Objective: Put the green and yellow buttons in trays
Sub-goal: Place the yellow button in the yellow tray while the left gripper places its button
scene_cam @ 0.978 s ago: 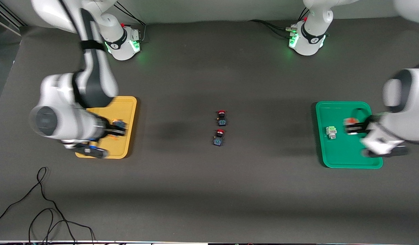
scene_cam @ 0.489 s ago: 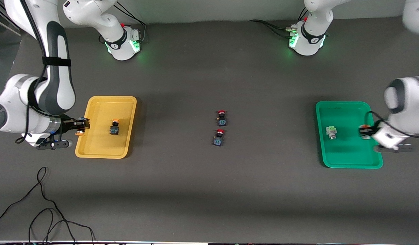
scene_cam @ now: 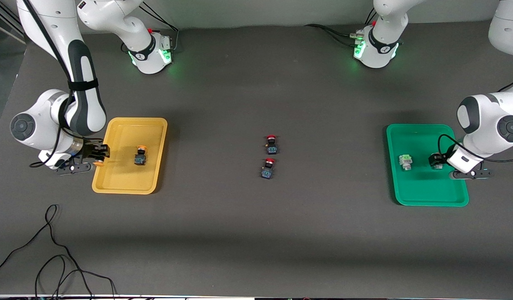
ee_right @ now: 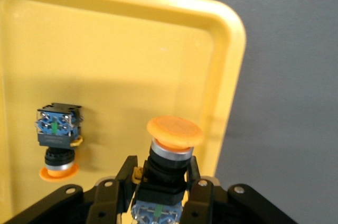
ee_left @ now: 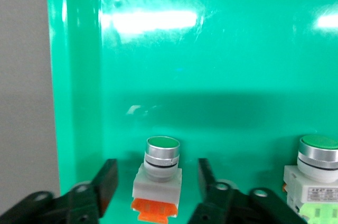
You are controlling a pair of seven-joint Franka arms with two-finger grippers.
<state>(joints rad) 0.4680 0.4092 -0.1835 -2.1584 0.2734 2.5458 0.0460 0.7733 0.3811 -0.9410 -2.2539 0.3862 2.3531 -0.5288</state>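
Note:
My left gripper point(scene_cam: 436, 160) point(ee_left: 157, 176) is open low in the green tray point(scene_cam: 427, 191) point(ee_left: 79, 76). A silver button with an orange block point(ee_left: 158, 174) rests on the tray floor between its fingers, with a gap on each side. A silver button with a light-green block point(scene_cam: 405, 161) point(ee_left: 314, 176) lies beside it. My right gripper point(scene_cam: 98, 155) point(ee_right: 161, 174) is shut on a yellow-capped button point(ee_right: 171, 150) over the rim of the yellow tray point(scene_cam: 127, 183) point(ee_right: 227, 49) at the right arm's end. Another yellow-capped button point(scene_cam: 140, 155) point(ee_right: 58, 139) lies in that tray.
Two red-capped buttons point(scene_cam: 271, 144) point(scene_cam: 268, 168) stand mid-table, one nearer the front camera than the other. Loose black cables point(scene_cam: 52, 250) lie on the table near the front camera, at the right arm's end. Both arm bases stand along the table's edge farthest from the camera.
My left gripper came down into the green tray and let go of the orange-block button. My right gripper carried its yellow button from over the tray's middle to its outer rim.

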